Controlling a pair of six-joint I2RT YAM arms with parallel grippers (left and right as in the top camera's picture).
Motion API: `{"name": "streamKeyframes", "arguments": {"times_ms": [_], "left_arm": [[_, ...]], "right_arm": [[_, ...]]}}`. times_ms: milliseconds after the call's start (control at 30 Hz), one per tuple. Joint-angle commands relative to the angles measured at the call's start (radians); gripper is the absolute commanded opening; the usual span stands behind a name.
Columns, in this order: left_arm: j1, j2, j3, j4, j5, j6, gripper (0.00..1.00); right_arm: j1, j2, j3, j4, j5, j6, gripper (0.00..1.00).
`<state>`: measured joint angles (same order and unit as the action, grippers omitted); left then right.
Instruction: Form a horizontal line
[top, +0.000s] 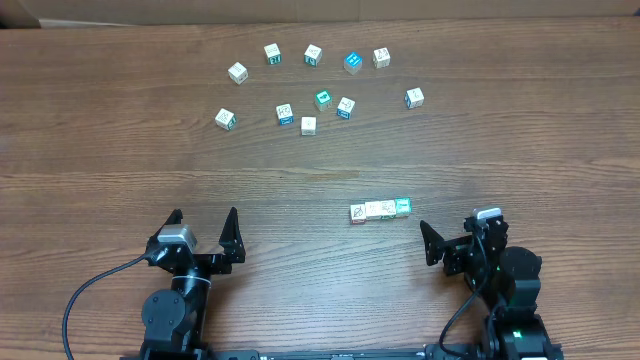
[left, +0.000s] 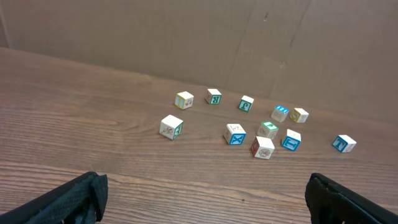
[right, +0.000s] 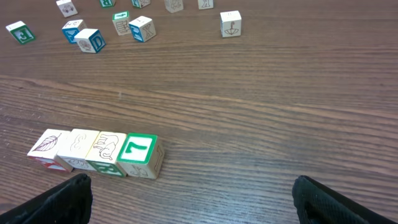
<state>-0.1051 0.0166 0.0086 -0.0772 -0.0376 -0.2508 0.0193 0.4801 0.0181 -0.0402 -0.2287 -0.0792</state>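
The horizontal line (top: 380, 209) is a short row of several small picture cubes touching side by side, just right of the table's middle. In the right wrist view the row (right: 96, 152) lies at the lower left, ending in a green-faced cube marked 7 (right: 138, 151). My right gripper (top: 450, 232) stands open just right of and nearer than the row, with nothing between its fingers (right: 193, 199). My left gripper (top: 204, 215) is open at the near left, far from the row. Only bare wood shows between its fingers (left: 202, 199).
Several loose picture cubes (top: 309, 125) lie scattered across the far half of the table, some with blue or teal faces (top: 352, 62). The left wrist view shows the same loose cubes (left: 235, 134) ahead, before a brown cardboard wall (left: 186, 37).
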Motion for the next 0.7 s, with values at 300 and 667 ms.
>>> {"name": "streamKeyframes", "arguments": {"times_ms": [300, 667], "left_arm": [[-0.006, -0.013, -0.003, 0.002, 0.005, 0.027, 0.99], [-0.006, -0.013, -0.003, 0.002, 0.005, 0.027, 0.99]], "right_arm": [[0.018, -0.132, -0.010, -0.022, 0.000, 0.003, 1.00], [0.039, -0.207, -0.010, -0.022, 0.006, 0.003, 1.00]]}}
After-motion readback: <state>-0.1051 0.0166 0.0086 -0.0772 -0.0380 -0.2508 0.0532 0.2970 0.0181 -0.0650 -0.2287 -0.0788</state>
